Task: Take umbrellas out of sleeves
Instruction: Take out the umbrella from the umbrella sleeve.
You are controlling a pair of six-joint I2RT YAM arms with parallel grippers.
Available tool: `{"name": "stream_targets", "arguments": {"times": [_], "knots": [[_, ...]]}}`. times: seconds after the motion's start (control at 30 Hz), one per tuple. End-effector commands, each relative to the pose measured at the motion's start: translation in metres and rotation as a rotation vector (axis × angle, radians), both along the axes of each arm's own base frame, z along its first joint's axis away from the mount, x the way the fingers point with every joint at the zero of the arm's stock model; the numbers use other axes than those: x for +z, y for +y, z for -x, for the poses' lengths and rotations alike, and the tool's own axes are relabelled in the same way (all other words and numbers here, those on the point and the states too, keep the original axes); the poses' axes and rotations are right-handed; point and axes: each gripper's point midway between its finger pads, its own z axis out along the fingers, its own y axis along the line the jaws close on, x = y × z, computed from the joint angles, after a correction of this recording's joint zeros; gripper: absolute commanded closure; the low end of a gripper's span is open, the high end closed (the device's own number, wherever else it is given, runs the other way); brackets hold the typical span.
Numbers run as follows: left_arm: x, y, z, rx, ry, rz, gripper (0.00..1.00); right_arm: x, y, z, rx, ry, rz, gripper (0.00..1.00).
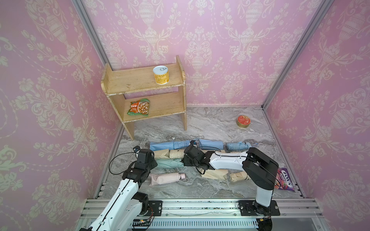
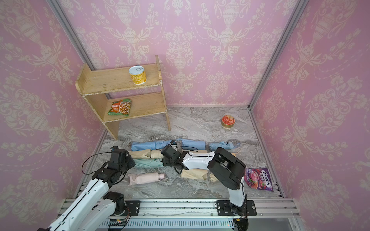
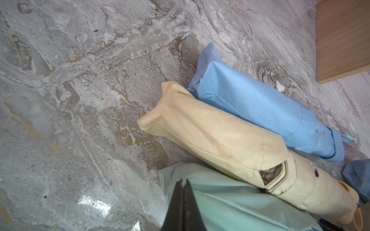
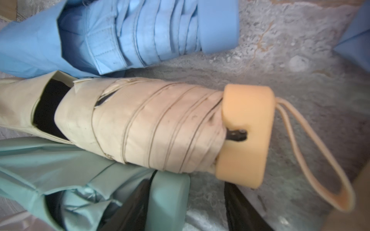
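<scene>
In both top views the task's bundles lie in rows across the middle of the grey marble tabletop point(image 1: 210, 124). From far to near on the left side there are a smooth light blue sleeve point(image 1: 160, 145), a smooth beige sleeve point(image 1: 160, 154), a smooth mint sleeve point(image 1: 166, 163) and a smooth pink sleeve point(image 1: 162, 179). The stubby handle of the pink umbrella point(image 1: 182, 176) pokes out of the pink sleeve to the right. The left gripper point(image 1: 153, 162) is down at the mint sleeve's left end. The right gripper point(image 1: 184, 162) is at that sleeve's right end. Far left stands a two-level wooden shelf point(image 1: 140, 80). It holds a yellow can point(image 1: 161, 75) above and an orange snack packet point(image 1: 139, 107) below. A round red tin point(image 1: 243, 121) sits far right and a purple candy bag point(image 2: 258, 178) near right.

In the left wrist view the black fingers point(image 3: 187, 200) are pressed flat together over the mint sleeve's closed end. I cannot tell whether fabric is pinched between them. The beige sleeve lies touching the mint one, and the light blue sleeve is just beyond.

In the right wrist view the mint umbrella point(image 4: 84, 204), pleated with a blocky handle, sticks part way out of its sleeve. The fingers point(image 4: 242, 210) stand moderately wide and straddle that handle. One is close against it, and the other stands off with bare marble between. Beside it the pleated beige umbrella point(image 4: 156, 124), with an orange-tan handle and loop strap, protrudes from its sleeve, as does the pleated light blue umbrella point(image 4: 140, 30).
</scene>
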Motion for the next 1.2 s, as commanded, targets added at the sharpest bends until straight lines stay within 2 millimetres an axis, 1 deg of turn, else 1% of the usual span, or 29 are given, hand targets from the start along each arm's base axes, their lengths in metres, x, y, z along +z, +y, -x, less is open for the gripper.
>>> {"name": "stream_targets", "arguments": {"times": [0.0, 0.23, 0.37, 0.47, 0.7, 0.73, 0.77, 0.83, 0.93, 1.03, 1.17], "knots": [[0.008, 0.021, 0.0, 0.063, -0.007, -0.079, 1.0, -0.036, -0.062, 0.012, -0.077, 0.066, 0.224, 0.4], [0.006, 0.026, -0.001, 0.086, -0.004, -0.081, 1.0, -0.033, -0.07, 0.011, -0.091, 0.053, 0.234, 0.4], [0.01, 0.03, -0.002, 0.101, -0.015, -0.09, 1.0, -0.03, -0.075, 0.012, -0.101, 0.044, 0.238, 0.4], [0.008, 0.033, -0.001, 0.109, -0.006, -0.096, 1.0, -0.028, -0.078, 0.013, -0.108, 0.04, 0.24, 0.4], [0.007, 0.041, 0.001, 0.147, -0.005, -0.108, 1.0, -0.017, -0.078, 0.011, -0.115, 0.022, 0.227, 0.4], [0.007, 0.042, 0.001, 0.148, -0.01, -0.111, 0.97, -0.014, -0.076, 0.01, -0.111, 0.02, 0.219, 0.4], [0.007, 0.042, 0.002, 0.151, -0.015, -0.11, 0.9, -0.013, -0.075, 0.011, -0.107, 0.021, 0.214, 0.39], [0.009, 0.043, 0.002, 0.166, -0.037, -0.102, 0.68, -0.005, -0.069, 0.01, -0.098, 0.012, 0.191, 0.38], [0.018, 0.041, 0.002, 0.168, -0.078, -0.071, 0.47, 0.015, -0.061, 0.008, -0.079, -0.019, 0.156, 0.34], [0.031, 0.038, 0.004, 0.161, -0.092, -0.052, 0.38, 0.038, -0.052, 0.01, -0.05, -0.061, 0.129, 0.3], [0.044, 0.031, 0.007, 0.149, -0.111, -0.007, 0.32, 0.066, -0.04, 0.016, 0.0, -0.106, 0.098, 0.25]]}}
